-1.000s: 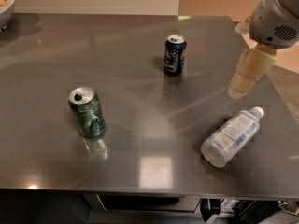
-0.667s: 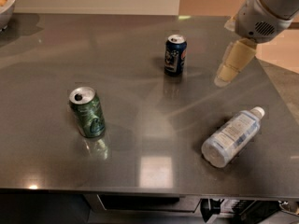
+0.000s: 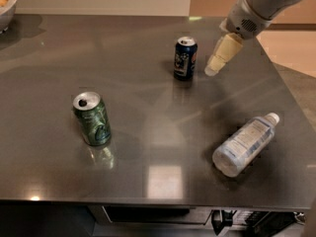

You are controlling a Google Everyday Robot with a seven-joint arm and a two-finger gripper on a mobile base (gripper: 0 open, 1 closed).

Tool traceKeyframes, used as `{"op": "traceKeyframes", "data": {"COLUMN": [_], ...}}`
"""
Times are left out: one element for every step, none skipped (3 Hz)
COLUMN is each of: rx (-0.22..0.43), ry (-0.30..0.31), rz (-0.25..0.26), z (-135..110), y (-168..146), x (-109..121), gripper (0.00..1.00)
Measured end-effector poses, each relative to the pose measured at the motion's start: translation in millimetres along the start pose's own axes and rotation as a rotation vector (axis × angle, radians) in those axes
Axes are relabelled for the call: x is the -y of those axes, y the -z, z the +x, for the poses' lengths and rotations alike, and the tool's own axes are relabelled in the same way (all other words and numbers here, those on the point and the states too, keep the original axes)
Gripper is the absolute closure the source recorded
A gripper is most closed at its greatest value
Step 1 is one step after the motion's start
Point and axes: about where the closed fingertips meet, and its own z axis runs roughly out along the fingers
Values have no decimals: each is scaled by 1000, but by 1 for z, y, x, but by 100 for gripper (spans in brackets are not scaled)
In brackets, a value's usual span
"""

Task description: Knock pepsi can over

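Note:
The pepsi can (image 3: pixel 185 58), dark blue with a silver top, stands upright on the grey table (image 3: pixel 148 147) near the back middle. My gripper (image 3: pixel 213 69) hangs from the arm at the upper right, with its cream-coloured tip just to the right of the can, a small gap away, at about the height of the can's top.
A green can (image 3: pixel 92 118) stands upright at the left front. A clear plastic bottle (image 3: pixel 244 144) lies on its side at the right front. A bowl (image 3: pixel 7 4) sits at the far back left corner. The table's right edge runs close beside the arm.
My gripper has moved left and toward the back, from the table's right side to just beside the pepsi can. The can, green can and bottle have not moved.

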Motion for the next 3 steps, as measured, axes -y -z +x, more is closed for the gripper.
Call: {"op": "traceKeyframes", "data": {"rx": [29,76,132], "ry": [-51,-76,-71], "rz": [-23,-54,-69], "z": [-8,-23,-33], "y": [-26,-44,-51], "x": [26,35,32], "gripper": [0,0,0]}}
